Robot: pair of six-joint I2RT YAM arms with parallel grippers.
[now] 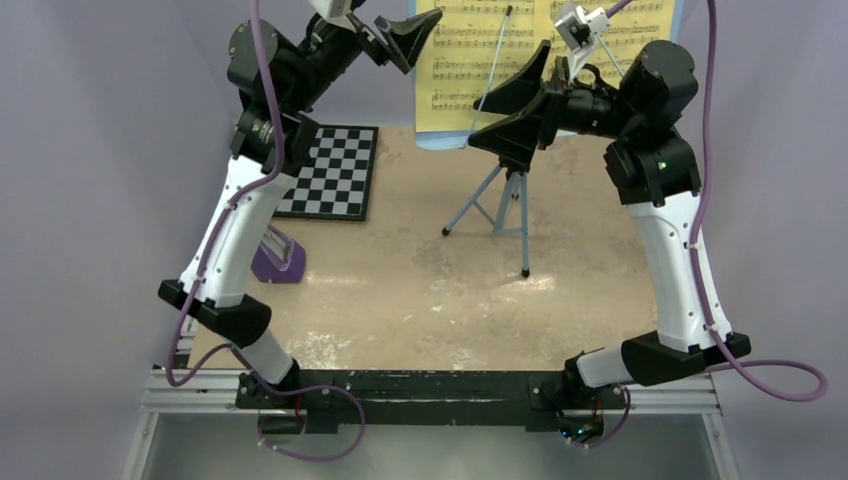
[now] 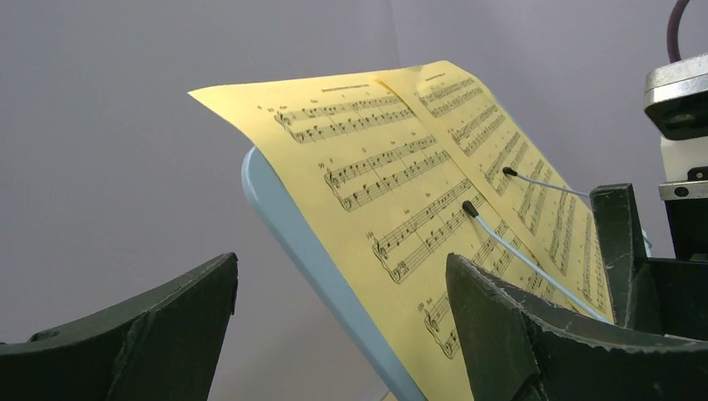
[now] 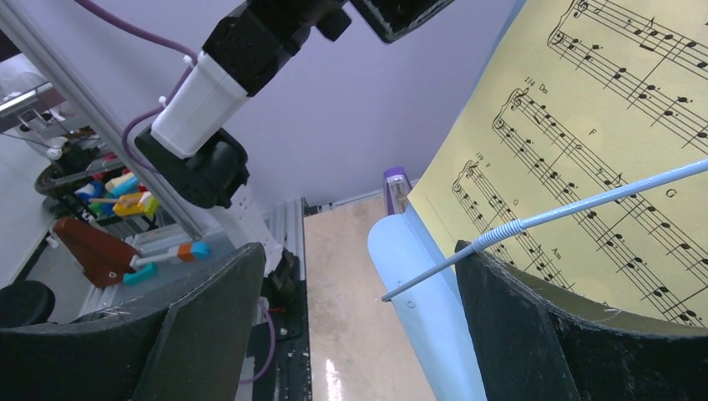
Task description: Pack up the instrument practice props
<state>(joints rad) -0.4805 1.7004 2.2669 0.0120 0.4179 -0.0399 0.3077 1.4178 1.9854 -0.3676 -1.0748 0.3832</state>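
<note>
Yellow paper, two sheets of printed music (image 1: 470,60). In the top view they are propped on the light blue tripod music stand (image 1: 497,200), which we place by the far edge of the beige table surface (image 1: 420,310), mid-width. One small purple pyramid metronome (image 1: 280,258) sits at the left edge, and one black-and-white checkerboard (image 1: 335,172) toward the far left corner. The left gripper (image 1: 400,40) and right gripper (image 1: 500,115) are raised either side of the sheets.

Left wrist view: we see the left gripper (image 2: 341,263) with jaws wide, holding nothing. The sheets lie on the stand's tray (image 2: 292,225) under two thin blue wire arms (image 2: 534,263).

Right wrist view: the right gripper (image 3: 359,267) has jaws wide, with the tray edge between them. Whether they touch it, we cannot tell.
</note>
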